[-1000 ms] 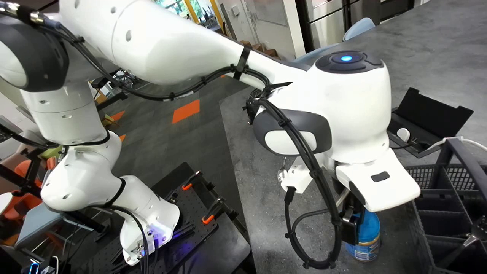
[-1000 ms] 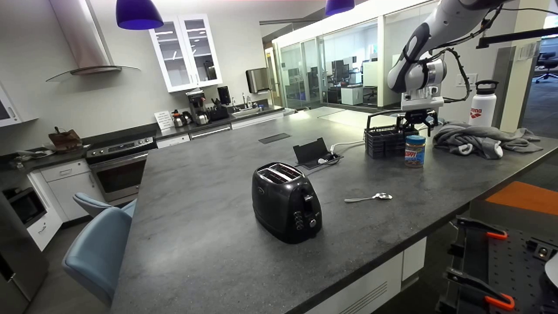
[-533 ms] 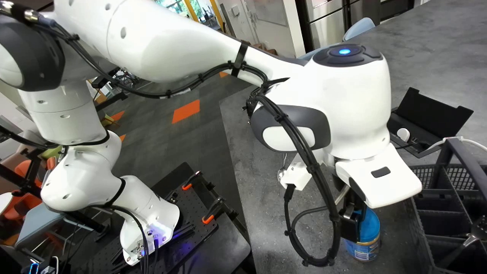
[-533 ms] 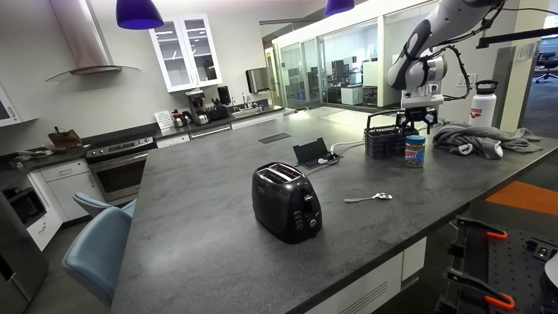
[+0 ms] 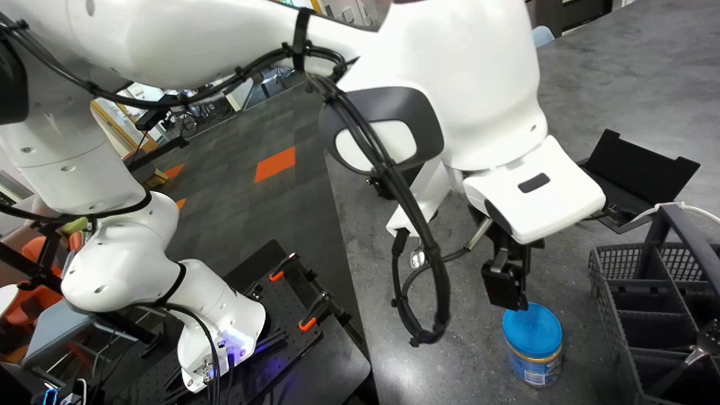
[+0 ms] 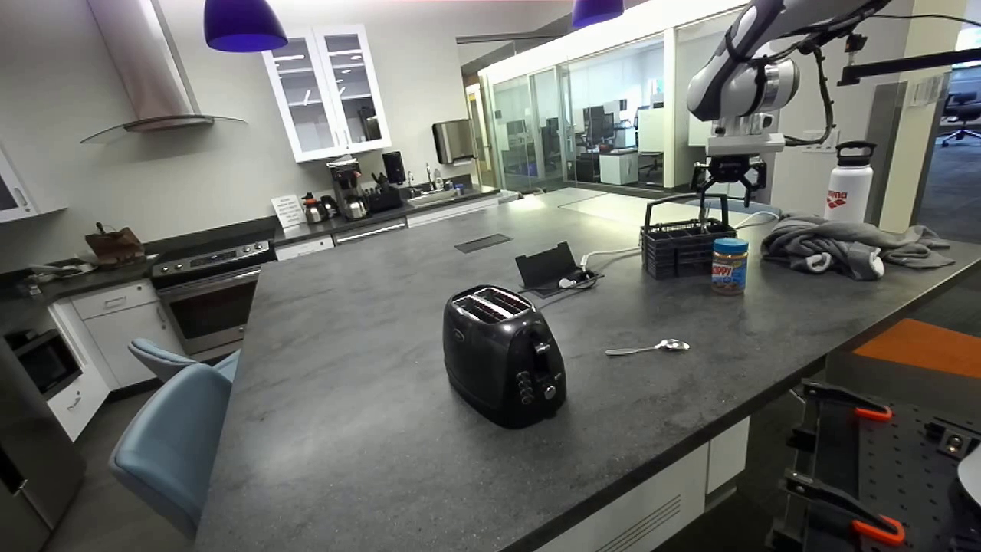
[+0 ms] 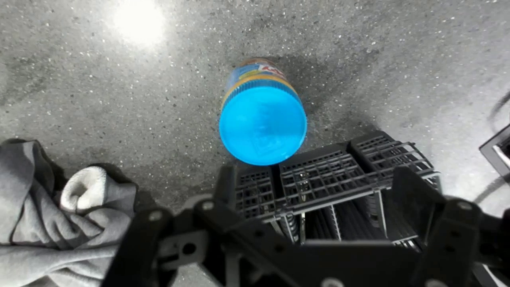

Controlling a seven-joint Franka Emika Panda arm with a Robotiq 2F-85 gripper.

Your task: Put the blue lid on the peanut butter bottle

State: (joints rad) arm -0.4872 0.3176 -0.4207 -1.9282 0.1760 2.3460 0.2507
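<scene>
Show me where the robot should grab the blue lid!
Probably by opposite sides of its ridged rim, coming straight down: the blue lid is round and sits on top of the upright peanut butter jar. The ridges should help stop slipping. The dark basket stands close to the jar, so that side looks tight.

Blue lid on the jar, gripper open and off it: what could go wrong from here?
1. The blue lid looks level on the peanut butter bottle, but no view shows whether it's threaded, so it may come off.
2. The bottle stands unheld; an off-centre push from the open gripper could knock it over.
3. The basket stands close by, so a low sideways move might catch its handle.
</scene>
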